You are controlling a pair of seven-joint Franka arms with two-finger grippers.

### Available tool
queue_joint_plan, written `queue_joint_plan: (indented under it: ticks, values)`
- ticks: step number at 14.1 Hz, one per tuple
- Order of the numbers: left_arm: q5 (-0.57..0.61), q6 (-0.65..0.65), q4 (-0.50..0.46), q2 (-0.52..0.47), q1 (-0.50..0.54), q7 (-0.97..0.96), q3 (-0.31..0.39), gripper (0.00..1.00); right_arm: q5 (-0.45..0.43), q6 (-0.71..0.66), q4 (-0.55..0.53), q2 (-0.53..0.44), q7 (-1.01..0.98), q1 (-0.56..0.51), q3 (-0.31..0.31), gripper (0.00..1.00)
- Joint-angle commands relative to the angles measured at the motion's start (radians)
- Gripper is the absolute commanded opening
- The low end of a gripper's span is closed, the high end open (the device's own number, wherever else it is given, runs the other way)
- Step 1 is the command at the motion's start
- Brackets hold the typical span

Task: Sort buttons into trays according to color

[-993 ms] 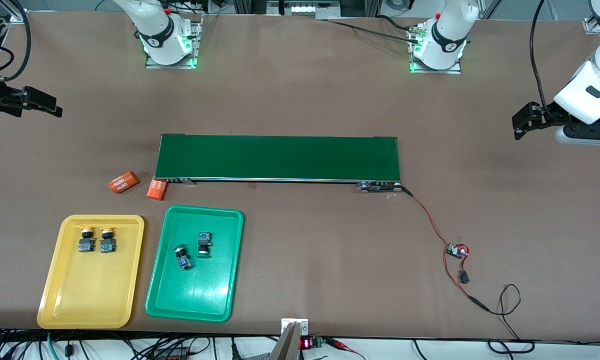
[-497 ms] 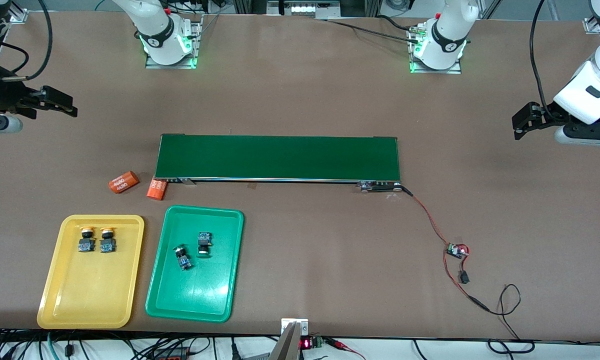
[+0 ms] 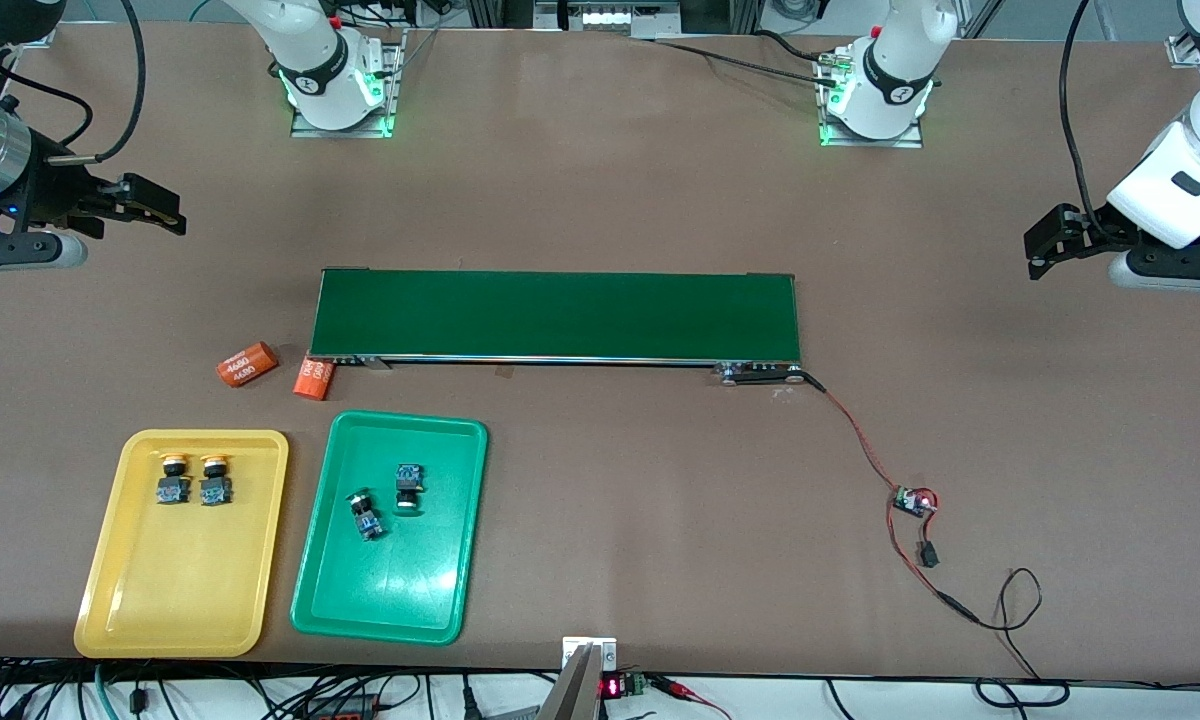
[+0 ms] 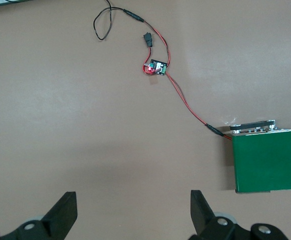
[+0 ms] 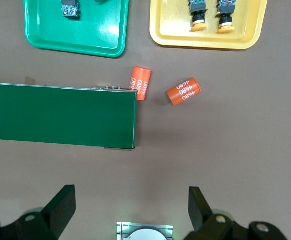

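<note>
Worktop sorted: buttons (image 3: pixel 188 481) look light, rigid, best pinched by bodies, left hand (image 3: pixel 1038 245) and right hand (image 3: pixel 160 208) both spread, empty.

On the brown surface (image 3: pixel 600 180), a yellow tray (image 3: pixel 140 600) holds two yellow-orange-capped buttons (image 3: pixel 188 480), a green tray (image 3: pixel 430 590) two green-capped ones (image 3: pixel 388 500), beside a dark-green belt (image 3: pixel 555 315) and white-printed orange cylinders (image 3: pixel 278 370).

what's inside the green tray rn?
The green tray holds two green-capped buttons, lying apart on their sides. The rest of its floor is bare and nothing covers it. The right wrist view cuts off part of the tray.
</note>
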Motion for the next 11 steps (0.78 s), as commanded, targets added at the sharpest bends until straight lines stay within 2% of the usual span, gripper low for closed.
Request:
queue_joint_plan:
  ticks: [1, 11]
  values:
    - [-0.014, -0.010, -0.009, -0.017, 0.003, -0.007, -0.003, 1.00, 0.002, -0.006, 0.017, 0.006, 0.013, 0.002, -0.003, 1.00]
    - [-0.014, -0.010, -0.007, -0.017, 0.002, -0.007, -0.003, 1.00, -0.001, -0.007, 0.023, 0.006, 0.045, 0.003, -0.004, 1.00]
